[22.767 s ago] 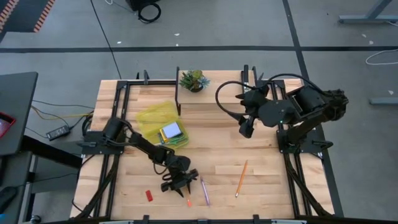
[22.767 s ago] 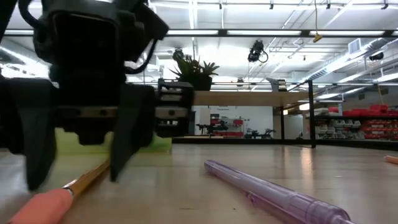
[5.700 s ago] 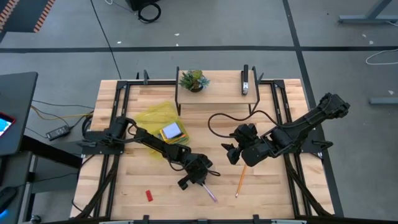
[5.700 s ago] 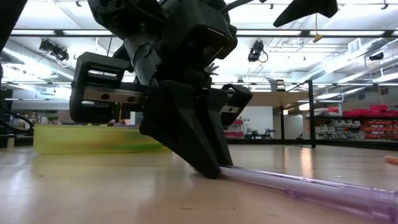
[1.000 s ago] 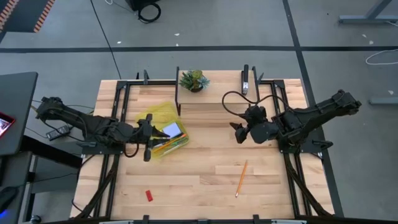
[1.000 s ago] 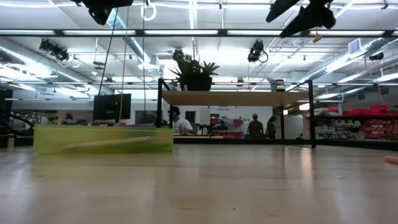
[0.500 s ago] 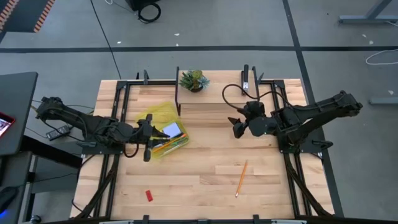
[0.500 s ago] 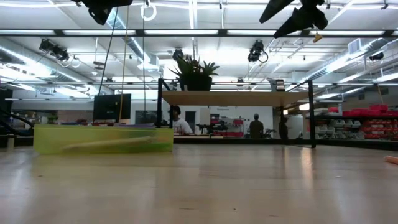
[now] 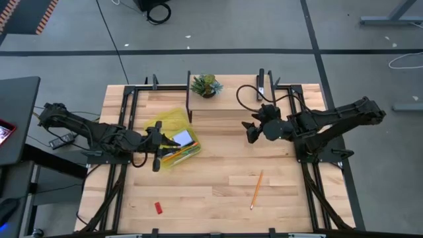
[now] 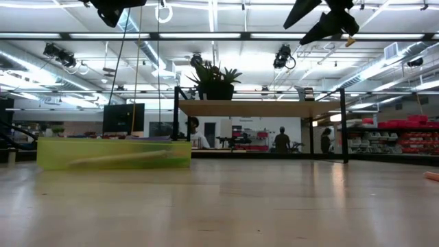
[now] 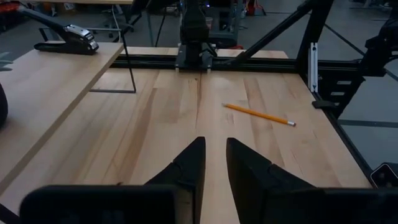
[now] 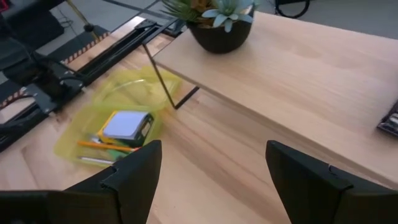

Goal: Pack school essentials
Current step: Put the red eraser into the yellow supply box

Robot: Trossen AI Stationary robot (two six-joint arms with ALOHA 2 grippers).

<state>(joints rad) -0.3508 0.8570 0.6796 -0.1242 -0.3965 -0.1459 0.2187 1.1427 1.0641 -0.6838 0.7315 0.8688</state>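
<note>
Both arms raised off the table; one pencil and an eraser lie outside the yellow tray.
High view: left gripper over the yellow tray's left-near edge; right gripper slightly right of centre; orange pencil near-right, red eraser near-left. Left wrist view: fingers narrowly parted, empty, pencil well beyond. Right wrist view: fingers wide apart, empty; notepad in tray.

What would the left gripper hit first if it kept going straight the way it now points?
Probably nothing soon. The left gripper, jaws nearly closed and empty, points across bare table. The orange pencil lies off to one side of that line; beyond is the black frame post, though depth is hard to judge.
</note>
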